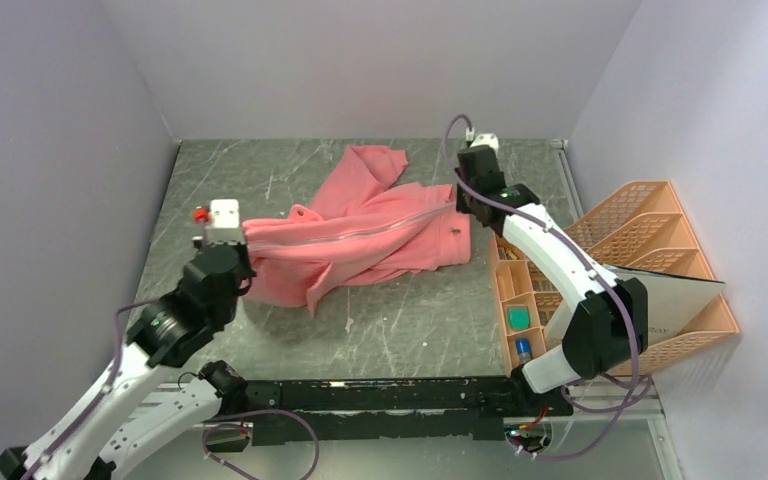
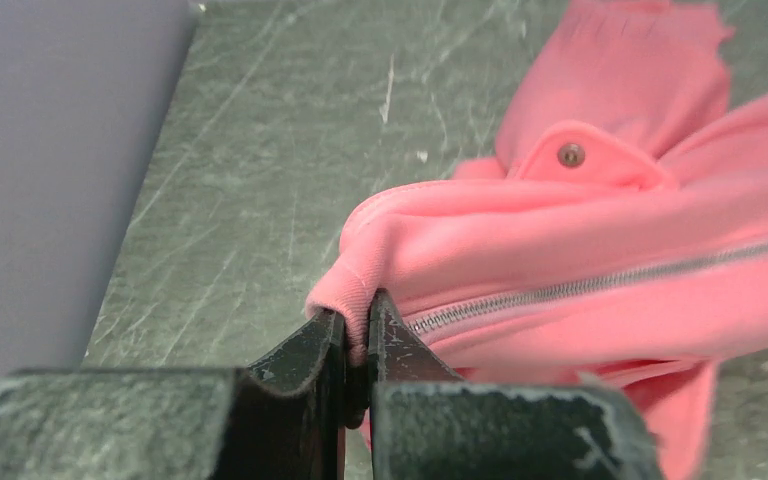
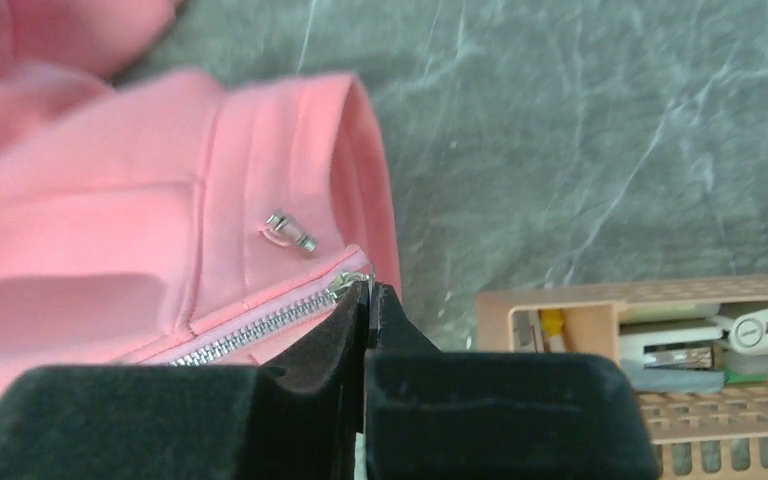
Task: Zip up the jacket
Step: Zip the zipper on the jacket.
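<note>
We see the salmon-pink jacket (image 1: 360,245) lying mid-way across the grey table (image 1: 410,320), its zipper (image 1: 360,229) stretched between our claws. The left gripper (image 2: 357,322) is pinched tight on one fabric end. The right gripper (image 3: 368,300) is clamped on the zipper's other end, near a peach organizer (image 1: 660,225).

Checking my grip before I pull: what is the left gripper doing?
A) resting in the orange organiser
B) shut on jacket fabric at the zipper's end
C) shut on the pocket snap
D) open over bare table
B: in the left wrist view the left gripper is pinched shut on a fold of the jacket right beside the end of the zipper. The snap lies well beyond it.
</note>
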`<state>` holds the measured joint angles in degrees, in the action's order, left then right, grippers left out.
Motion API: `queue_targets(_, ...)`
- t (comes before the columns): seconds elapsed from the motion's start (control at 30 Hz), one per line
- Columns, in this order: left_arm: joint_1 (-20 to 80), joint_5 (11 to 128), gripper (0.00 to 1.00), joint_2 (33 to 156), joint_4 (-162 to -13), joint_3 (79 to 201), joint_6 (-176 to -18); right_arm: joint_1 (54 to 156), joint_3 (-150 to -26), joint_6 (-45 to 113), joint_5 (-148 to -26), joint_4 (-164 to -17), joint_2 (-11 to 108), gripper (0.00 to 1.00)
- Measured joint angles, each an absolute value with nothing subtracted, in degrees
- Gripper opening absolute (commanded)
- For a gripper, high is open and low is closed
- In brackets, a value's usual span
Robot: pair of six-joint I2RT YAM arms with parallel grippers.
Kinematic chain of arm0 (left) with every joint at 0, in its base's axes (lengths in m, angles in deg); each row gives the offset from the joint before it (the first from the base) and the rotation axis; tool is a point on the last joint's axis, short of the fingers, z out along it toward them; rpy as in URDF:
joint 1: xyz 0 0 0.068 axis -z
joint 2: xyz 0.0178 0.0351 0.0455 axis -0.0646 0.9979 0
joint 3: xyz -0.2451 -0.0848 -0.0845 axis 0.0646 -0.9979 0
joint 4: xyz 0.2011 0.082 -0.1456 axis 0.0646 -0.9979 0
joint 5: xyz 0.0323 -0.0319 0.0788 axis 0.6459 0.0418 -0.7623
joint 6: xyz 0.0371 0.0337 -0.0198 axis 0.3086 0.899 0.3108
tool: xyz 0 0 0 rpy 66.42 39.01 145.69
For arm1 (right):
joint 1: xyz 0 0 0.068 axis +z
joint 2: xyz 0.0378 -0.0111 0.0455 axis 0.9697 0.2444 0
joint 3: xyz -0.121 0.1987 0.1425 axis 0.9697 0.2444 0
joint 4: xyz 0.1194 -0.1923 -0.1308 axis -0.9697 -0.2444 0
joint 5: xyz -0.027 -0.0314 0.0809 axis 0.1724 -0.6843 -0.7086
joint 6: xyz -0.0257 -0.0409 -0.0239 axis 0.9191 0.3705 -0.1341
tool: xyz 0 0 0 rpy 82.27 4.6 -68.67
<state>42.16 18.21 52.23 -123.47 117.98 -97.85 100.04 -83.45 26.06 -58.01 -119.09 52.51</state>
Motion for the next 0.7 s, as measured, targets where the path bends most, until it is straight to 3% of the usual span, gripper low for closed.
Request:
queue_targets(0.07, 42.12, 18.95, 0.06, 56.23, -121.41, 116.19, -97.15, 97.81, -86.43, 26.06, -58.31, -119.00, 51.92, 0.09)
queue_targets(0.1, 42.12, 19.09, 0.14, 57.98, -120.67, 115.55, -96.73, 97.09, -87.74, 26.06, -58.53, -118.91, 51.92, 0.17)
queue_targets(0.17, 42.01, 18.98, 0.39, 61.56, -119.51, 114.90, -95.97, 95.67, -90.40, 26.19, -59.01, -118.91, 51.97, 0.32)
queue_targets(0.23, 41.40, 18.89, 0.72, 63.99, -118.48, 114.92, -95.11, 94.86, -91.69, 26.24, -59.21, -118.65, 51.81, 0.41)
queue_targets(0.3, 39.95, 19.06, 0.95, 65.96, -117.63, 115.01, -94.85, 94.36, -91.65, 26.37, -60.19, -118.39, 51.36, 0.49)
queue_targets(0.7, 35.43, 28.42, 0.97, 77.13, -125.94, 124.71, -100.84, 94.01, -82.58, 24.29, -80.76, -118.06, 45.43, 0.75)
